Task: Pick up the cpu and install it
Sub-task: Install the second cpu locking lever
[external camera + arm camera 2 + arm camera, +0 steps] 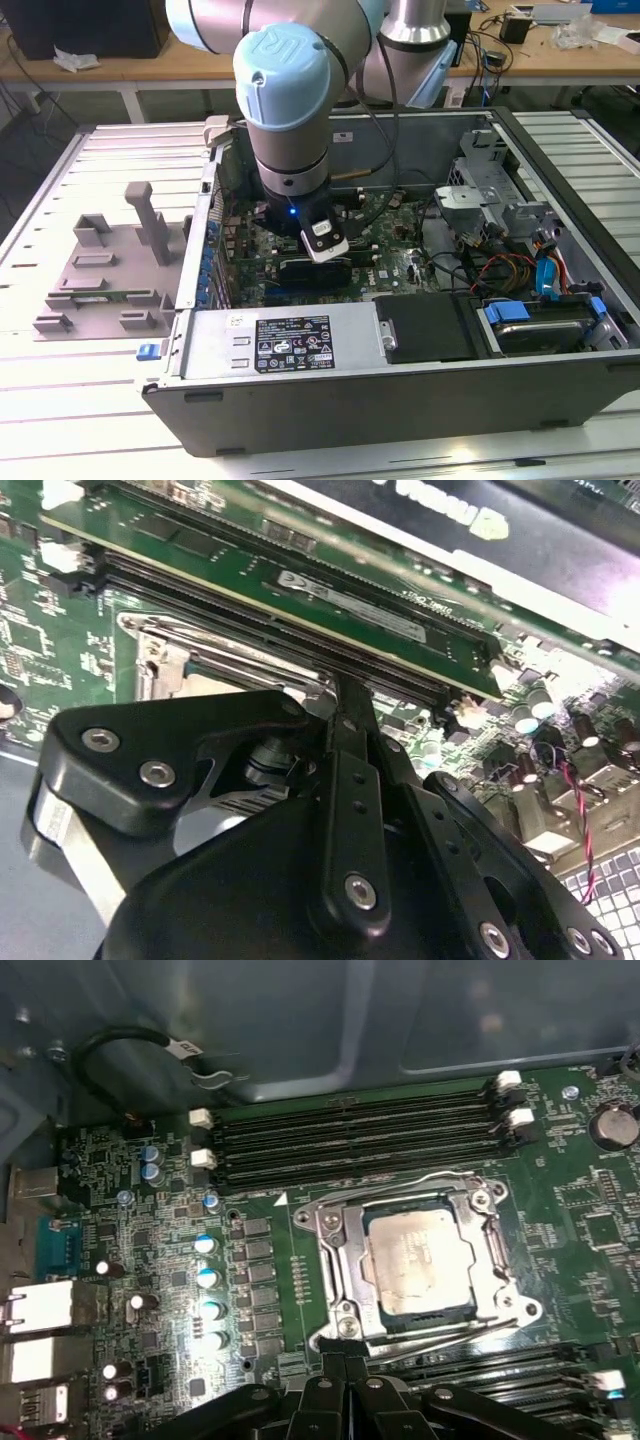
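Note:
The cpu (415,1260), a small square chip with a dull silvery top, lies flat inside the metal socket frame (335,1250) on the green motherboard (270,1290). My gripper (345,1348) is shut, its black fingers pressed together with nothing between them. The tips sit at the edge of the socket frame, beside the chip and not on it. In the second wrist view the shut gripper (336,688) meets the socket's metal rim (165,645). In the exterior view the arm's wrist (292,175) reaches down into the open computer case (350,400).
Empty memory slots (350,1135) run beside the socket, and a green memory module (300,580) and a black expansion card (520,530) lie close to the fingers. A grey fixture tray (105,265) sits outside the case. The power supply (290,340), drive bay (530,325) and cables (500,265) crowd the case.

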Motion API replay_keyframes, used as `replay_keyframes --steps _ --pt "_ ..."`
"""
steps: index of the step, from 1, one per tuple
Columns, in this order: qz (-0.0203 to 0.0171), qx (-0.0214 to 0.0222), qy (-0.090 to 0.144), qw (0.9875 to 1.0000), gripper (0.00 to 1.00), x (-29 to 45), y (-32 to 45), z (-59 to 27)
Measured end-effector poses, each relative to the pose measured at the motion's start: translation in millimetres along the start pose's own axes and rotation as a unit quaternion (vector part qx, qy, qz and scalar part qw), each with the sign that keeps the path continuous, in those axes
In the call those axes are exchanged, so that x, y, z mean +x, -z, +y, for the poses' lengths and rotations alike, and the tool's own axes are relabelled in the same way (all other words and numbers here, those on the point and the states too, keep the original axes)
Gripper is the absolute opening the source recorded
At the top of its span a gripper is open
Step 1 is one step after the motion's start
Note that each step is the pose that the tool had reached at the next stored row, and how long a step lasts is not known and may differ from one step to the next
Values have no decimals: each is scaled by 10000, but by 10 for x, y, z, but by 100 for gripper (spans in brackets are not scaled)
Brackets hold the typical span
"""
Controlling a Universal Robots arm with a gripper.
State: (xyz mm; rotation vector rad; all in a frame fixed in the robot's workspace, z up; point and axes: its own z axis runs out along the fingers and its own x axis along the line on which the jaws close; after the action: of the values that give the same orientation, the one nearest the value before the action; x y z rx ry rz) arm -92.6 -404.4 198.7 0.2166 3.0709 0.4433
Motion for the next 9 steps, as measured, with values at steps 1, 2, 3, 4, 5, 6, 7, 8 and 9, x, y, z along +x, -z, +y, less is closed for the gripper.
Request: replay_keyframes --steps 1,2,3,4,5,6,7,8,9 --pt "0 -5 0 10000 11 16 -4 -2" --pt "0 -15 -1 10000 11 35 -9 -5" --pt "0 -27 -1 10000 11 45 -12 -6" --pt "0 -51 -1 10000 11 50 -20 -4" --pt "-1 -65 -1 10000 11 50 -26 -4" --pt "1 -81 -3 10000 11 50 -31 -3" --pt "3 -89 -4 10000 11 50 -33 -2" --pt "5 -99 -5 10000 11 51 -34 -1" --pt "7 -117 -6 9999 11 51 -37 2"
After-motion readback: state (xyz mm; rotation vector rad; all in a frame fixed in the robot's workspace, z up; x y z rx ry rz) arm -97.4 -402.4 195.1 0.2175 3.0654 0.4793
